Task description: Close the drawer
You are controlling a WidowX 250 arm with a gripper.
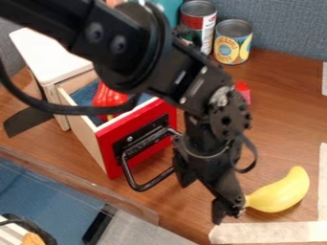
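Note:
The gripper hangs low over the table, just right of the drawer's front, with its two fingers spread apart and nothing visible between them. The drawer stands pulled out of its white-topped cabinet, its red front facing the lower right. A black loop handle sticks out from that front. The handle's right end lies close beside the nearer finger; whether they touch I cannot tell. Inside the drawer is a shiny red object. The arm and its cable cover part of the drawer's top and back.
A yellow banana lies right beside the gripper's lower right. Two cans stand against the grey partition at the back, and a small red object sits behind the arm. The table's edge runs across the lower left.

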